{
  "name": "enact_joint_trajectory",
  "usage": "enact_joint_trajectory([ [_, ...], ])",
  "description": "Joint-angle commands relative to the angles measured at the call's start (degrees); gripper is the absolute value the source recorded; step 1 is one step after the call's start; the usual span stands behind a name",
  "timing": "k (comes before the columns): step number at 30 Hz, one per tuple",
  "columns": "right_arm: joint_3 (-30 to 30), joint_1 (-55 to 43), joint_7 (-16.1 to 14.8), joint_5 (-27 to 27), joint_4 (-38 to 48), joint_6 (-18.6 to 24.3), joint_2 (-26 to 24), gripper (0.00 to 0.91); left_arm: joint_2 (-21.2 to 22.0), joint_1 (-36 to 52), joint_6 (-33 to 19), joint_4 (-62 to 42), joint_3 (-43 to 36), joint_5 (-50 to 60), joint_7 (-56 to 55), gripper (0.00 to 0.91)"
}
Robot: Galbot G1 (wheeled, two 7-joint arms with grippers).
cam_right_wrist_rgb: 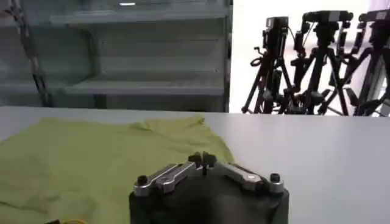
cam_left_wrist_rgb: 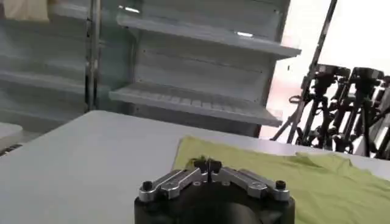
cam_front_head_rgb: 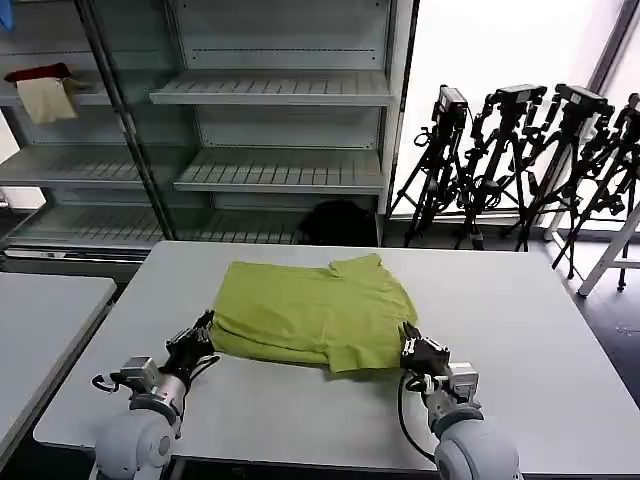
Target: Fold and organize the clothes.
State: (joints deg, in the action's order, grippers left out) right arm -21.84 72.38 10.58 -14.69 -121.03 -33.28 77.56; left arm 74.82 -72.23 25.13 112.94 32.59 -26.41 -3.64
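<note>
Grey tabletop [cam_front_head_rgb: 520, 330] ahead of me, lime-green thin-fabric T-shirt [cam_front_head_rgb: 315, 312] lying partly folded mid-table. My left gripper [cam_front_head_rgb: 196, 337] sits at its near left corner, fingers pressed together, and I can't tell if they pinch the hem. My right gripper [cam_front_head_rgb: 417, 349] sits at the near right corner, fingers together too.

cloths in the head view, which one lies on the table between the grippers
The lime-green T-shirt, spread on the grey table with the left gripper and right gripper at its near corners. The cream cloth and red cloth sit on a shelf.
</note>
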Motion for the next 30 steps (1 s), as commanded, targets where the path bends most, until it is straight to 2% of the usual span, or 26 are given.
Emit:
enact_joint_trajectory([
  [1, -0.77, -1.58, 0.14, -0.29, 2.31, 0.03, 0.00, 0.000, 0.23, 2.85, 0.49, -3.46, -0.05, 1.46, -1.06, 0.000],
  [9, -0.77, -2.41, -0.21, 0.10, 5.18, 0.06, 0.09, 0.000, 0.12, 4.87, 0.29, -6.87, -0.61, 1.99, -1.16, 0.000],
  [14, -0.20, -2.91, -0.61, 0.94, 7.56, 0.14, 0.94, 0.000, 0.33, 5.98, 0.16, -8.05, -1.22, 2.25, -0.59, 0.020],
  [15, -0.15, -3.05, -0.62, 0.92, 7.94, 0.16, 1.07, 0.020, 0.31, 6.16, 0.06, -8.26, -1.43, 2.34, -0.48, 0.050],
  [16, -0.11, -3.42, -0.65, 0.93, 8.83, 0.19, 1.37, 0.907, 0.33, 6.48, 0.00, -8.80, -1.58, 2.45, -0.42, 0.907],
  [21, -0.29, -4.27, -0.49, 2.06, 10.65, 0.23, 1.90, 0.907, 0.44, 7.22, -0.63, -10.11, -1.77, 3.14, -0.53, 0.907],
  [30, -2.53, -3.95, 0.22, 1.15, 10.18, 3.51, 1.73, 0.907, 0.24, 6.96, -2.22, -8.08, -0.65, 2.01, -0.97, 0.907],
])
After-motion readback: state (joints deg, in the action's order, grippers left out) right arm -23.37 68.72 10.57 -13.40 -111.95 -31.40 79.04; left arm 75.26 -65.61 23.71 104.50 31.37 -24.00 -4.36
